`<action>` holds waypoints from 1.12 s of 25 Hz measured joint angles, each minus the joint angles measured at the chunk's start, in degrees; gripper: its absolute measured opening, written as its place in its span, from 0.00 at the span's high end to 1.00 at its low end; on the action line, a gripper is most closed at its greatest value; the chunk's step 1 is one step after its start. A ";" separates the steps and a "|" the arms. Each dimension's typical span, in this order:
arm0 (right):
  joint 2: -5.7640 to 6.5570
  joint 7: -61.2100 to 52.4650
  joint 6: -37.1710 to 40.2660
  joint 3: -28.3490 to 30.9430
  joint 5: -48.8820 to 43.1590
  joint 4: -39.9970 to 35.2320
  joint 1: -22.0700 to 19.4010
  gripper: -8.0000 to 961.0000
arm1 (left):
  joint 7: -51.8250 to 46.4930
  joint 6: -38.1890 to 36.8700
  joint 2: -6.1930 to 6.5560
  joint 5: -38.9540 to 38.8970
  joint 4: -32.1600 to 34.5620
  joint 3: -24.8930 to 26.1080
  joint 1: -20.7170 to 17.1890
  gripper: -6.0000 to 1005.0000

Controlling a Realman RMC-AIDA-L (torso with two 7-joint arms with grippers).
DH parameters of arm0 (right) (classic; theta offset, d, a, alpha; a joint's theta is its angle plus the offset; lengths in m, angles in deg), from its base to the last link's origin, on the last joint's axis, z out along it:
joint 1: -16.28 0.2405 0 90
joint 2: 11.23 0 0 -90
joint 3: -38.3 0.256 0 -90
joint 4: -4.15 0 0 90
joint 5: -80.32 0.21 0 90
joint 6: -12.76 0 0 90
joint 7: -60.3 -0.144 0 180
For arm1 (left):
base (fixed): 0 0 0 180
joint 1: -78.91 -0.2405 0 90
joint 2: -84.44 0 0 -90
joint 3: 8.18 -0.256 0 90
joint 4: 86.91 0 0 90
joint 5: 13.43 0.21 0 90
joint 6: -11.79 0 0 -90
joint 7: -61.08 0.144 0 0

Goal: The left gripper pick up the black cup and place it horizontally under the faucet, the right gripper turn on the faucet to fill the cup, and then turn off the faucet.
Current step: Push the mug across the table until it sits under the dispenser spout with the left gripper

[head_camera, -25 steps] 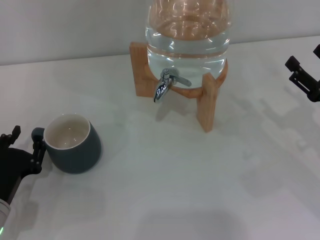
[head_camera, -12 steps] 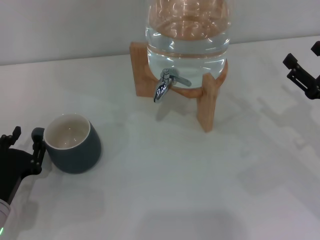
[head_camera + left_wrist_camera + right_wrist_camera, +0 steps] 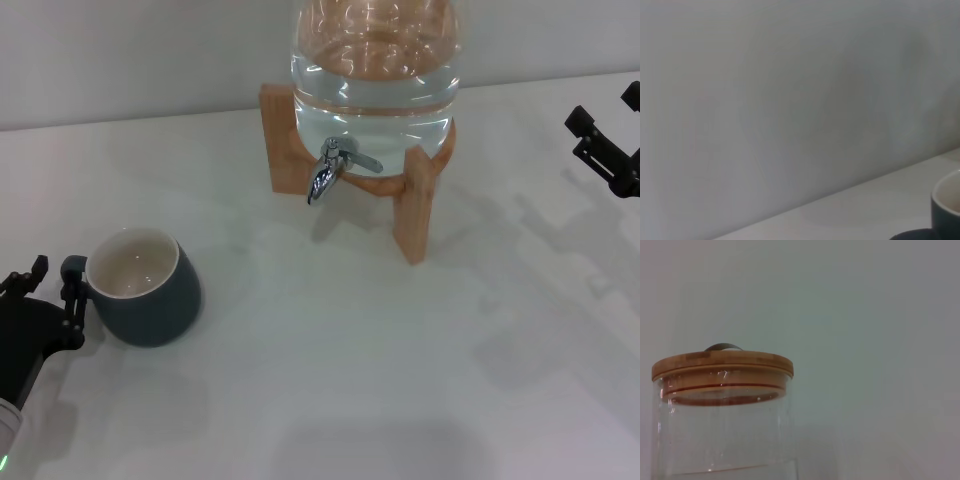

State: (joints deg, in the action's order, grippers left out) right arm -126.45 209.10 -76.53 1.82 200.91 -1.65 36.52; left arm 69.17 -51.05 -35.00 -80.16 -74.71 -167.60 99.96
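Note:
The black cup (image 3: 150, 300) stands upright on the white table at the left, cream inside showing, its small handle (image 3: 72, 268) pointing left. My left gripper (image 3: 52, 282) sits low at the left edge right beside that handle, fingers apart, one finger (image 3: 72, 305) touching or nearly touching the cup's side. In the left wrist view only the cup's edge (image 3: 946, 210) shows. The chrome faucet (image 3: 328, 172) juts from the glass water jar (image 3: 375, 90), its lever pointing right, no water running. My right gripper (image 3: 605, 125) hovers open at the far right edge, well away from the faucet.
The jar rests in a wooden stand (image 3: 412, 205) at the back centre, against a pale wall. Its wooden lid (image 3: 722, 365) shows at the left of the right wrist view. White tabletop (image 3: 330, 370) stretches between cup and stand.
The cup and its handle have shifted very slightly left with the left gripper against it. The right gripper shifted a little a second ago and has held still since.

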 joint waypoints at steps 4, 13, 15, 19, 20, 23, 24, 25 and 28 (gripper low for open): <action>0.00 0.00 0.00 0.00 0.00 0.00 0.03 0.10 | 0.00 0.02 -0.02 0.03 -0.45 -0.16 0.18 0.64; 0.00 0.00 0.00 0.00 0.00 0.00 0.07 0.10 | 0.02 0.62 -0.09 0.05 -0.51 -0.26 0.57 0.85; 0.00 0.00 0.00 0.00 0.00 0.00 0.07 0.10 | 0.02 0.63 -0.09 0.08 -0.51 -0.26 0.58 0.87; 0.00 0.00 0.00 0.00 0.00 0.00 0.07 0.11 | 0.01 0.70 -0.05 0.14 -0.52 -0.26 0.62 0.90; 0.00 0.00 0.00 0.00 0.00 0.00 0.07 0.11 | -0.01 0.71 -0.04 0.16 -0.52 -0.26 0.63 0.91; 0.00 0.00 0.00 0.00 0.00 -0.03 0.13 0.11 | -0.15 0.74 -0.03 0.18 -0.51 -0.27 0.67 0.91; 0.00 0.00 0.00 0.00 0.00 -0.05 0.18 0.11 | -0.21 0.77 -0.02 0.19 -0.51 -0.27 0.72 0.91; 0.00 0.00 0.00 0.00 0.00 -0.07 0.24 0.11 | -0.32 0.82 -0.01 0.28 -0.51 -0.31 0.88 0.91; 0.00 0.00 0.00 0.01 0.00 -0.08 0.32 0.11 | -0.54 0.84 0.00 1.14 -0.51 -0.38 1.34 0.91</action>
State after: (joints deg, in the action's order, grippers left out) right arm -126.45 209.10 -76.53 1.83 200.91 -1.73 36.84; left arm 68.63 -50.21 -35.00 -79.01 -75.22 -167.98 101.29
